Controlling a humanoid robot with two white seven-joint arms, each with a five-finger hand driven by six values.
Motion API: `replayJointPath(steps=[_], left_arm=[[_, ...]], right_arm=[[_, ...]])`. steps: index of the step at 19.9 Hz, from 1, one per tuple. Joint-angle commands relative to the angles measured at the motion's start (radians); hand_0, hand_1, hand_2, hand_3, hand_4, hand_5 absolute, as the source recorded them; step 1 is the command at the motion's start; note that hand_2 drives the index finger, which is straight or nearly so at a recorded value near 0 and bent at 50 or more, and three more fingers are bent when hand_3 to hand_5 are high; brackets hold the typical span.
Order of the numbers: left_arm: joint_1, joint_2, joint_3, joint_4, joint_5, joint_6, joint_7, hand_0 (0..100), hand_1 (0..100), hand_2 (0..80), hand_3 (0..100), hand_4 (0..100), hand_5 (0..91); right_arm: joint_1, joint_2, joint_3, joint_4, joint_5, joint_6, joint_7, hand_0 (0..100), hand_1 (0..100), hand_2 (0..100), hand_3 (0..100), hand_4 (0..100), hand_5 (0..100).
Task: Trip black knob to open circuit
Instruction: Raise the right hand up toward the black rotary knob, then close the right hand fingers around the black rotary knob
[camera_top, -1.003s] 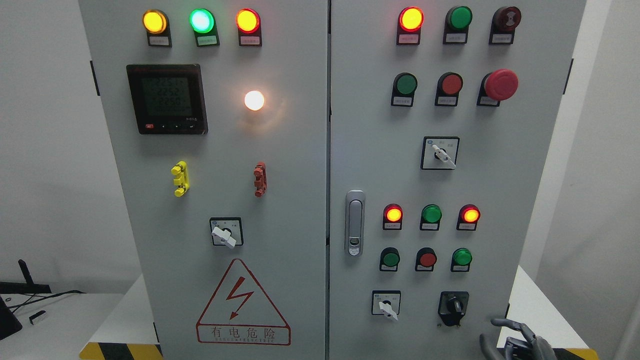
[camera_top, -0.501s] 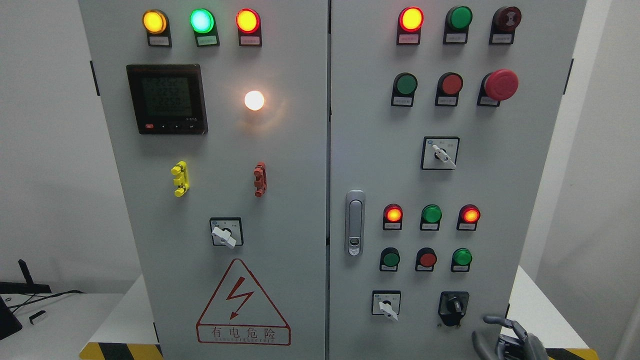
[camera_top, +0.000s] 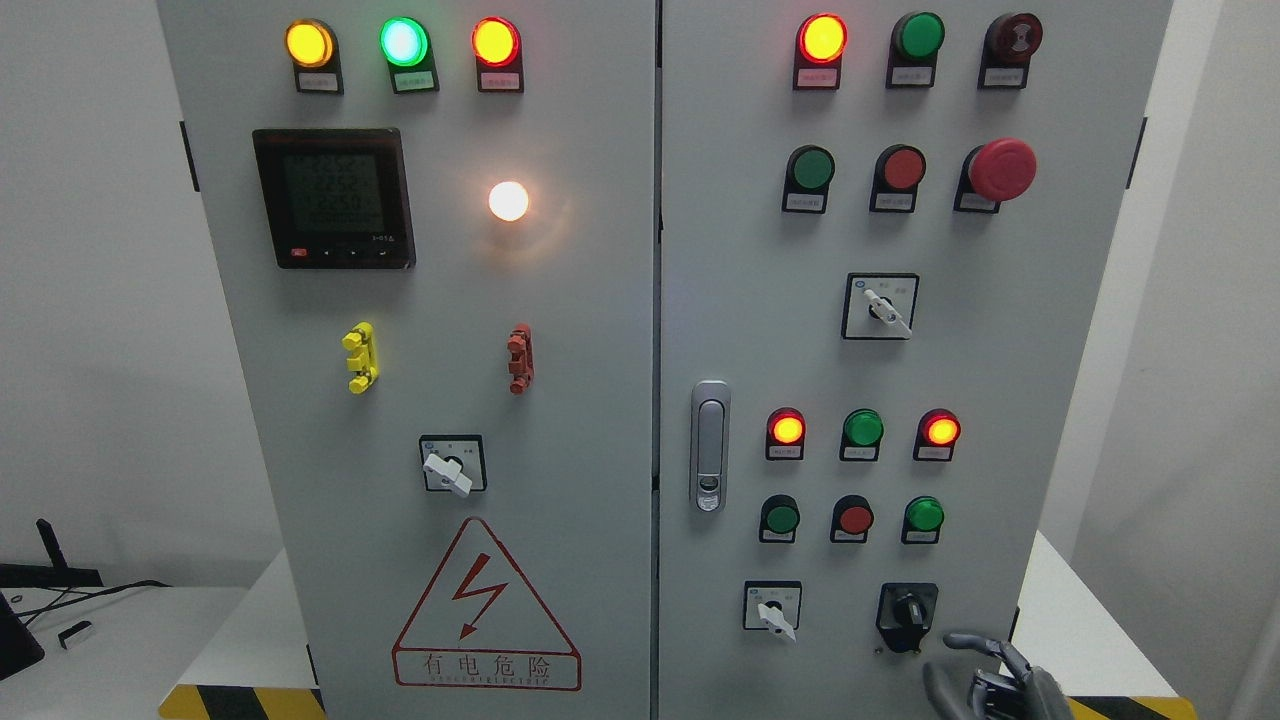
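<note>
Head view puts the right hand (camera_top: 985, 680) at the very bottom edge, right of the middle, its grey fingers (camera_top: 975, 642) spread loosely and holding nothing. It sits just below and to the right of the black knob (camera_top: 908, 610), close to it but not touching. The knob stands on a black square plate low on the right door of the grey cabinet (camera_top: 1000, 400) — the last switch in the bottom row.

To the knob's left is a white selector switch (camera_top: 772, 608), and above the pair run three small round buttons, then three indicator lamps with the outer two glowing red-orange. A silver door latch (camera_top: 709, 445) sits by the seam between the doors. Higher up there is another white selector (camera_top: 880, 306) and a big red mushroom button (camera_top: 1002, 168).

On the left door I can see a lit white lamp (camera_top: 508, 201), a dark digital meter (camera_top: 333, 197) and a red lightning warning triangle (camera_top: 486, 603) — all well away from the hand.
</note>
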Motion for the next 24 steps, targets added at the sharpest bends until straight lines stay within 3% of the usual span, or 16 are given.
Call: replayJointPath(steps=[1, 24], left_arm=[[0.0, 0.0, 0.0, 0.0, -0.031, 0.0, 0.0, 12, 39, 0.0, 0, 0, 0.0], [0.0, -0.001, 0.0, 0.0, -0.031, 0.0, 0.0, 12, 39, 0.0, 0, 0, 0.0]], right_arm=[[-0.001, 0.007, -0.008, -0.007, -0.003, -0.002, 0.007, 30, 69, 37, 100, 100, 95], [0.013, 0.018, -0.012, -0.073, -0.003, -0.001, 0.015, 32, 70, 38, 100, 100, 95]])
